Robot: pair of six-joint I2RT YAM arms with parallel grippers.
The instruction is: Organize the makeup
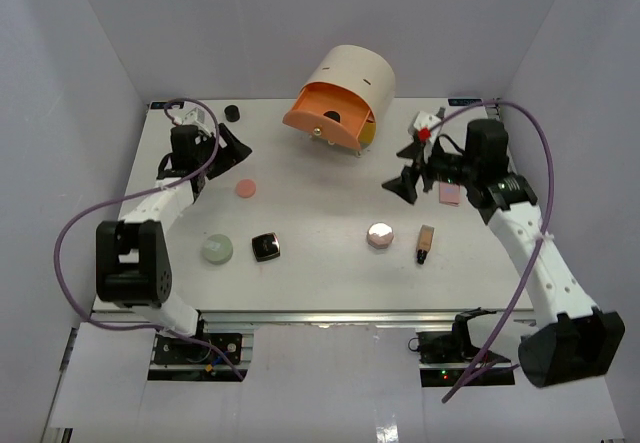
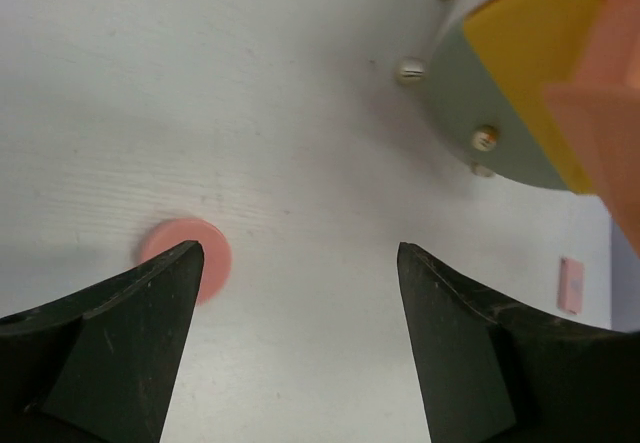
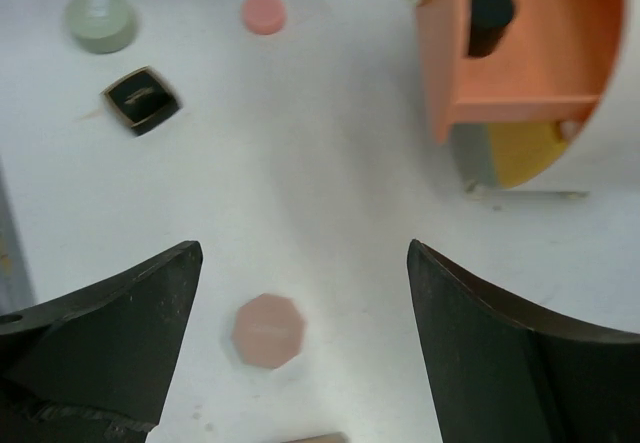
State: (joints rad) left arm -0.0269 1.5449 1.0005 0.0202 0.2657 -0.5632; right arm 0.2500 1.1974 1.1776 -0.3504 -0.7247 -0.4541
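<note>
The makeup lies spread over the white table: a black round jar (image 1: pixel 232 113) at the back left, a pale green flat round jar (image 1: pixel 217 250), a black square compact (image 1: pixel 265 247), a pink faceted jar (image 1: pixel 380 235) and a tan black-capped bottle (image 1: pixel 425 243). My left gripper (image 1: pixel 235 146) is open near the back left, with only bare table between its jaws (image 2: pixel 298 253). My right gripper (image 1: pixel 400 168) is open and holds nothing. In the right wrist view (image 3: pixel 302 248) the pink faceted jar (image 3: pixel 268 330) shows below, nearer the left finger. Something black (image 3: pixel 488 13) lies in the orange drawer (image 3: pixel 520 63).
The cream drum (image 1: pixel 350 73) lies at the back centre, its orange drawer (image 1: pixel 322 115) pulled out toward the front. A flat pink disc (image 1: pixel 245 189) lies close to my left gripper, partly behind a finger (image 2: pixel 190 255). A small pink rectangle (image 1: pixel 449 193) lies under my right arm.
</note>
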